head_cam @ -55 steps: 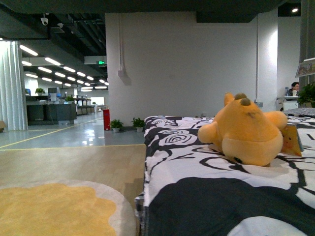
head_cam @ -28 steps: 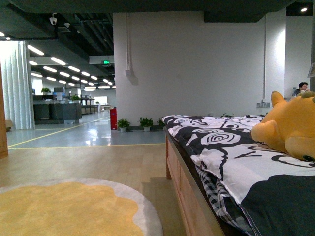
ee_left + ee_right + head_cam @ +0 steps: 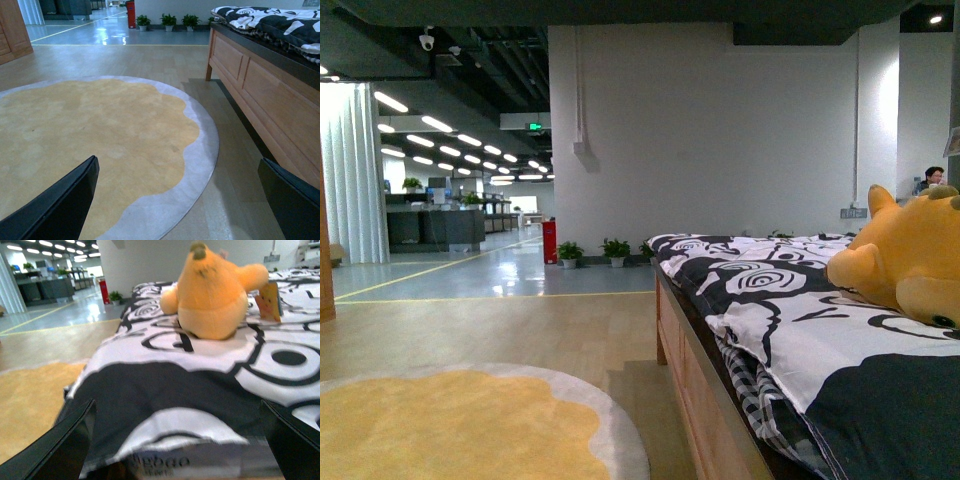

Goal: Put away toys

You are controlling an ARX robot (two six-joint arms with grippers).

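Toy: a rounded, fuzzy orange-yellow plush animal [image 3: 910, 265] lies on the bed, well in from the side edge that faces the rug. The front view cuts it off at the picture's edge.
Toy details: a small dark eye shows low on its face in the front view. An orange card tag [image 3: 270, 302] hangs at its side.
Bed: a light wooden frame with panelled sides [image 3: 260, 85] carries a black-and-white swirl-patterned cover [image 3: 770, 300], which drapes over the side edge.
Right jaws: spread wide with nothing between them, their dark tips in the two lower corners of the right wrist view. They sit low at an edge of the cover.
Toy to right jaws: the plush animal [image 3: 215, 292] lies farther up the bed, well apart from them, roughly in line with the gap between them.
Left jaws: also spread wide and holding nothing. They hang low over the floor, with the bed's wooden side near one tip.
Toy to left jaws: the toy does not show in the left wrist view.
Rug: a round yellow rug with a scalloped centre and pale grey border [image 3: 100, 140] lies on the wooden floor beside the bed, in front of the left jaws.
Background: small potted plants [image 3: 616, 250] stand along a white wall.
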